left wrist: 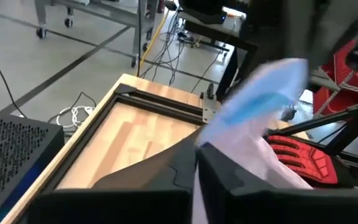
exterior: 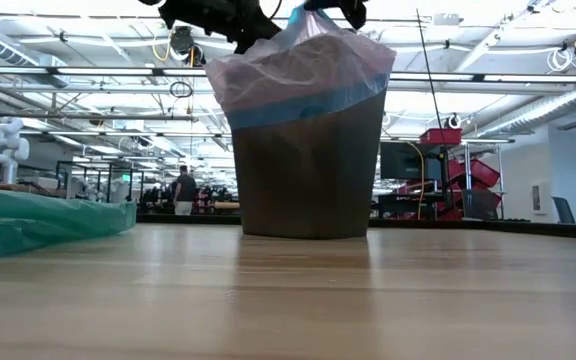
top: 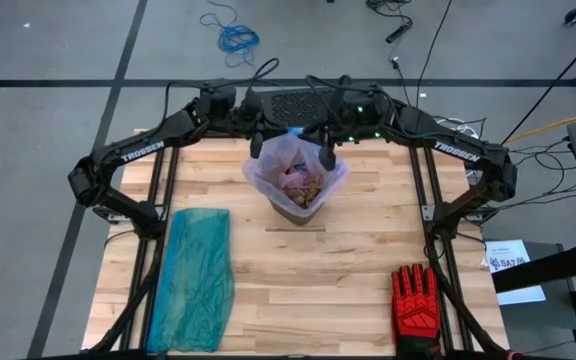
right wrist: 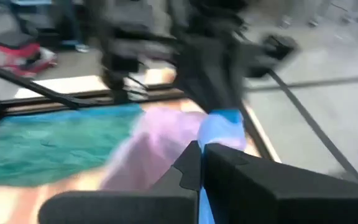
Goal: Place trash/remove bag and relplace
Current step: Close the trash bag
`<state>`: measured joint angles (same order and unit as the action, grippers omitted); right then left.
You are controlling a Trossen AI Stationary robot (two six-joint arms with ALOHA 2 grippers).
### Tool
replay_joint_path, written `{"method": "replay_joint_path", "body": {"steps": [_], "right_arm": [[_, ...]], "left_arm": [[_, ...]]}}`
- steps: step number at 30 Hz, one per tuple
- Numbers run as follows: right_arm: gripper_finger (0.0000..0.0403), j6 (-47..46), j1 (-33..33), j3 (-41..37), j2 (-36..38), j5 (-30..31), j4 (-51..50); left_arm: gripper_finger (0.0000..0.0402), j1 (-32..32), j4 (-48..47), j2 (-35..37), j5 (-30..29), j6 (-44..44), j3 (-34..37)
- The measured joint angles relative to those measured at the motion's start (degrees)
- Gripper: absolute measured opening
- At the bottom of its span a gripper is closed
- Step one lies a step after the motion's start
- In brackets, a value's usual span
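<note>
Bag (top: pixel 286 158) rim pinched: right fingers (right wrist: pixel 201 155) clamped on blue drawstring, left fingers (left wrist: pixel 196 163) clamped opposite.

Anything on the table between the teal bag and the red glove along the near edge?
No. In the high view, only bare wood table lies between the teal-green bag and the red-and-black glove. The bin stands farther back.

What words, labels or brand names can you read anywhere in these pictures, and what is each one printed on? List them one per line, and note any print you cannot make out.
"TROSSEN" in white letters on the left arm, high view.
"TROSSEN" in white letters on the right arm, high view.
Dark print on the white sheet beside the table's right edge: too small to read.
No readable text on the bag, the teal-green bag or the glove.
</note>
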<state>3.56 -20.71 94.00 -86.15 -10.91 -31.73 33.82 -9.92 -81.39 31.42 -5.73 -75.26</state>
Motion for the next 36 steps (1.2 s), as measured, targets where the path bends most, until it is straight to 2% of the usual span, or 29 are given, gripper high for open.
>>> {"method": "replay_joint_path", "body": {"steps": [5,10,15,20,24,32,36], "right_arm": [[0.0008,-4.0,-2.3,0.0,0.0,7.5,-4.4],[0.0035,-7.8,-5.0,0.0,0.0,7.8,-5.7],[0.0081,-9.8,-6.4,0.0,0.0,7.8,-5.4],[0.0126,-5.0,-4.5,0.0,0.6,7.6,0.9],[0.0145,0.2,-1.7,0.0,0.6,7.9,7.3],[0.0139,9.6,2.6,0.0,-1.7,18.4,15.2],[0.0130,10.6,3.0,0.1,-2.7,18.7,16.9]], "left_arm": [[0.0002,0.0,-4.6,0.0,-0.5,0.7,-5.8],[0.0001,0.0,-12.4,0.0,-5.8,6.1,-13.8],[0.0001,0.0,-21.0,0.0,-12.1,10.3,-19.9],[0.0001,0.0,-27.0,0.0,-16.0,10.8,-21.3],[0.0000,-0.3,-29.9,0.0,-18.3,10.6,-21.3],[0.0000,-1.0,-30.1,0.0,-18.5,9.1,-21.3],[0.0000,-1.0,-30.1,0.0,-18.5,9.0,-21.3]]}}
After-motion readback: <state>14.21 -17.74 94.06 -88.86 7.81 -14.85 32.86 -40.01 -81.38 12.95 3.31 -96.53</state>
